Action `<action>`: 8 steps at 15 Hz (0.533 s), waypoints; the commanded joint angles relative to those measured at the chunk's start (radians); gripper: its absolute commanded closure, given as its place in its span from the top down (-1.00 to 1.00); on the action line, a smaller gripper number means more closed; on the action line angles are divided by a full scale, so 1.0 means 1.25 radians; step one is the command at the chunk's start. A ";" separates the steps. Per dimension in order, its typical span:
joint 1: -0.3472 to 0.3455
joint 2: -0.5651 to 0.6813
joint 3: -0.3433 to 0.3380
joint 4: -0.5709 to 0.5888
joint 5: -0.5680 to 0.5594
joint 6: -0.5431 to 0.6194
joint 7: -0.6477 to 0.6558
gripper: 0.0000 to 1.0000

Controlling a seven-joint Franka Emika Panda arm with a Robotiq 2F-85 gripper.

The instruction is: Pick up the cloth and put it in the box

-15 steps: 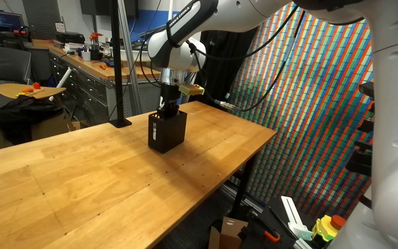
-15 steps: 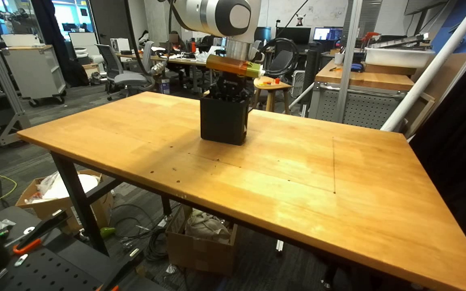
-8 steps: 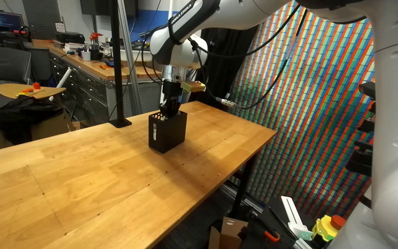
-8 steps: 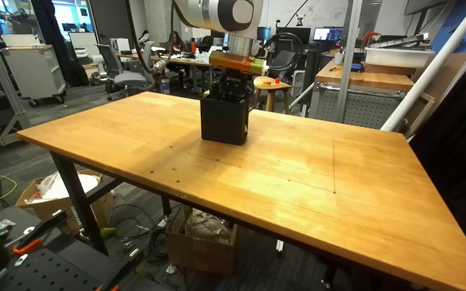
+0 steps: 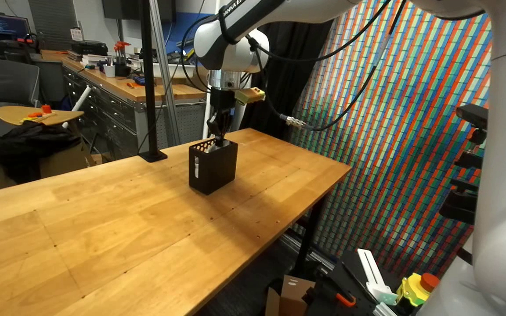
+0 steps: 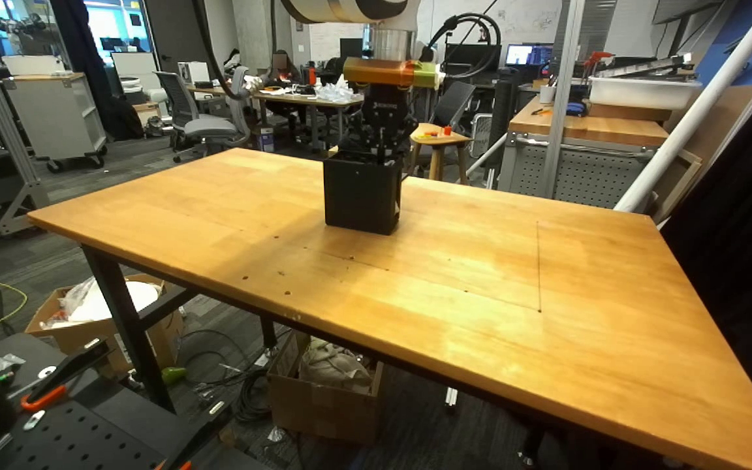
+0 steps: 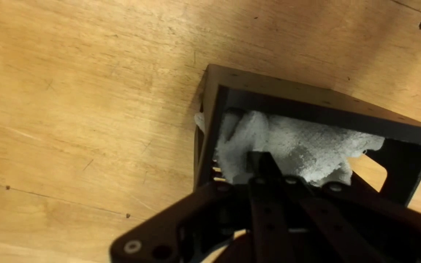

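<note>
A black open-topped box [image 5: 218,171] stands upright on the table in both exterior views [image 6: 363,199]. A crumpled whitish-grey cloth [image 7: 302,146] lies inside it in the wrist view. A little cloth [image 5: 212,148] shows at the rim in an exterior view, and a white bit [image 5: 196,166] shows in the box's side slot. My gripper [image 7: 258,157] points down over the opening, its fingers together. The fingertips are near rim height in both exterior views [image 5: 220,142] [image 6: 380,160]. They show whole in front of the cloth, with no cloth seen between them; whether they touch it is unclear.
The box stands on a wooden table [image 5: 125,228]. A black post [image 5: 152,156] is fixed at the table's far edge. A cardboard box [image 6: 324,405] with fabric in it is on the floor under the table. A patterned curtain [image 5: 389,153] hangs beside the arm.
My gripper has risen from deep in the box to about rim height and shifted slightly right in both exterior views. More of its fingers shows. The box has stayed in place.
</note>
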 commanded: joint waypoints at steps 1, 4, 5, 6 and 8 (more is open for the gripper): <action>0.009 -0.017 -0.011 0.024 -0.045 -0.021 -0.016 -0.98; 0.008 -0.010 -0.011 0.049 -0.072 -0.023 -0.029 -0.98; 0.009 -0.008 -0.010 0.056 -0.078 -0.022 -0.033 -0.98; 0.009 -0.004 -0.008 0.061 -0.079 -0.020 -0.039 -0.98; 0.009 0.000 -0.005 0.066 -0.077 -0.017 -0.051 -0.98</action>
